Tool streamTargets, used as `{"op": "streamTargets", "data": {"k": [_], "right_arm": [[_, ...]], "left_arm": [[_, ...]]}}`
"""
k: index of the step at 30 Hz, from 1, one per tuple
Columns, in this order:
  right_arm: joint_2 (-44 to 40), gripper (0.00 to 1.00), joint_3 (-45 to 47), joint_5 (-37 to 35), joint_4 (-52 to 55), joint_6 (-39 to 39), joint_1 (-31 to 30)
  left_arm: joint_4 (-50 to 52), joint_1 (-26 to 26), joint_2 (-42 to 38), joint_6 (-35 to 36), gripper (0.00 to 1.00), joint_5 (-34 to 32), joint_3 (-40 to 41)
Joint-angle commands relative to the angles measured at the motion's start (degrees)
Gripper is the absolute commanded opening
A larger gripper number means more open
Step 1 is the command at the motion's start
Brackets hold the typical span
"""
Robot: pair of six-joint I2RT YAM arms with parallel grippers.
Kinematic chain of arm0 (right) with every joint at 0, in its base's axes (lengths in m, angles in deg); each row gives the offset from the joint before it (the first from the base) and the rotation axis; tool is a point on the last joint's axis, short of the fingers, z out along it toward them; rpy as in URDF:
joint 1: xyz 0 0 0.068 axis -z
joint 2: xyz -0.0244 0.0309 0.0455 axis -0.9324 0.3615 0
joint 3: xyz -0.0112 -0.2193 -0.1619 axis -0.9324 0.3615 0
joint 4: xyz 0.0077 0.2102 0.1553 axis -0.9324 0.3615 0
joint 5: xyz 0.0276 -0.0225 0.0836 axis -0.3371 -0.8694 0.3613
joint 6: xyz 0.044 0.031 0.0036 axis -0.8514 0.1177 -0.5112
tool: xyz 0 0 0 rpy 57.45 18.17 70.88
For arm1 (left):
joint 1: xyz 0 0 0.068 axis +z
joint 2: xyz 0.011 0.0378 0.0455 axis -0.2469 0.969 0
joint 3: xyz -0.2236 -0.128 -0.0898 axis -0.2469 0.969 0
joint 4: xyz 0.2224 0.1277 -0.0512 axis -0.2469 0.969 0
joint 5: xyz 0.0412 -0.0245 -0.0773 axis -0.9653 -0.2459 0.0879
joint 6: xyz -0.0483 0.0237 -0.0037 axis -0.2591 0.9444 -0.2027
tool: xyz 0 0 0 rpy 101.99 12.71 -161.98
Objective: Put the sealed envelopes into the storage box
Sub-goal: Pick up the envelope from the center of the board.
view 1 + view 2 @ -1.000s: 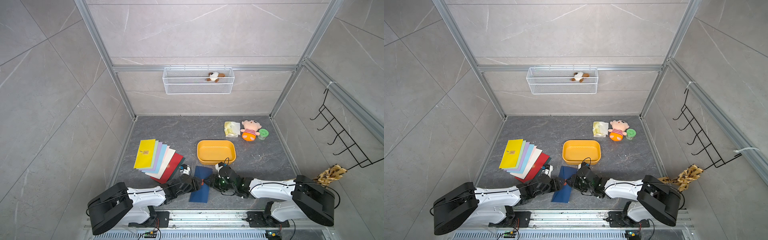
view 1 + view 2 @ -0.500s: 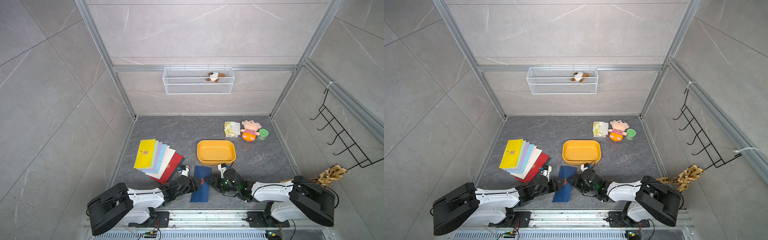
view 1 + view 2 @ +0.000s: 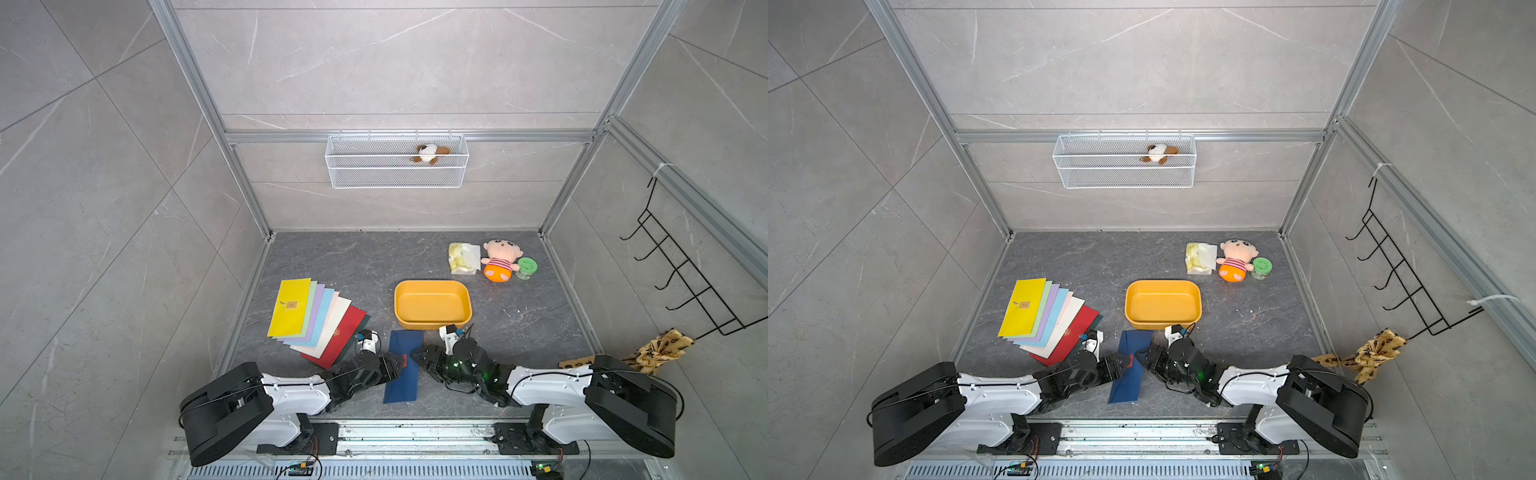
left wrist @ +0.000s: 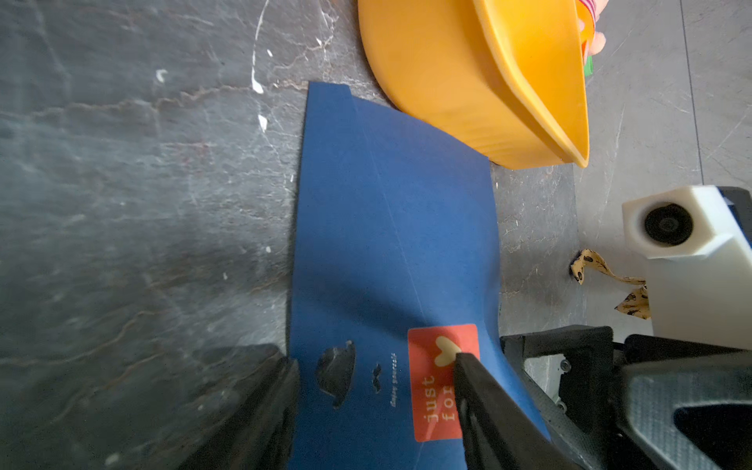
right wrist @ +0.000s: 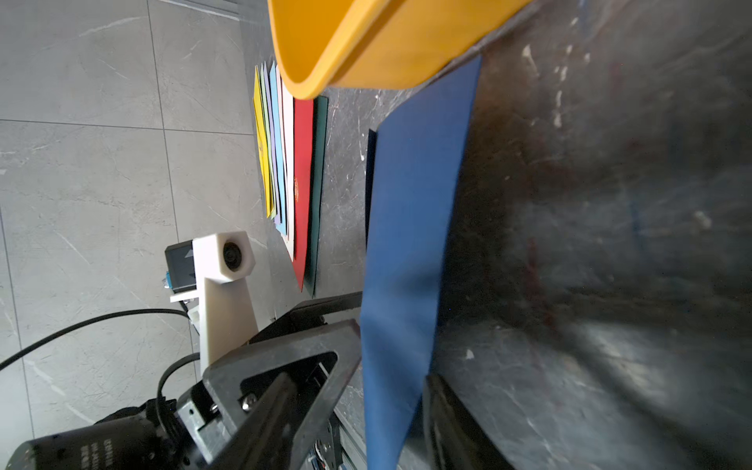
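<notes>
One navy envelope (image 3: pixel 405 368) lies apart from the fan of sealed envelopes (image 3: pixel 291 309) by the table's (image 3: pixel 332 257) left edge. Both top views: near the front edge, far end at the empty storage box (image 3: pixel 432 325); left pincer (image 3: pixel 397 362) and right pincer (image 3: pixel 419 358) meet at its middle. Left wrist: jaws part open, gripping nothing, one finger (image 4: pixel 480 390) on the red seal (image 4: pixel 429 366), the other at the long edge, probably pinning it so the sheet bows. Right wrist: jaws apart around the raised edge, not clamped.
</notes>
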Motion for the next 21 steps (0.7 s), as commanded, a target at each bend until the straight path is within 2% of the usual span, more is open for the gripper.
{"op": "streamTargets", "data": {"k": [1, 5, 16, 21], "right_arm": [[-0.24, 0.53, -0.52, 2.82, -6.2, -0.98, -0.75], [-0.63, 0.53, -0.26, 3.0, -8.13, -1.25, -0.74], [-5.4, 0.54, -4.56, 2.57, 0.41, 1.13, -0.48], [-3.46, 0.55, -4.37, 3.32, 0.63, 0.69, -0.39]], "left_arm": [[4.76, -1.03, 2.5, -0.91, 0.65, 6.59, 1.45], [4.5, -1.05, 3.3, -0.84, 0.65, 6.75, 1.23], [4.24, -1.07, 5.01, -0.53, 0.65, 7.1, 0.58], [3.98, -1.16, 5.16, -0.53, 0.65, 7.23, 0.65]]}}
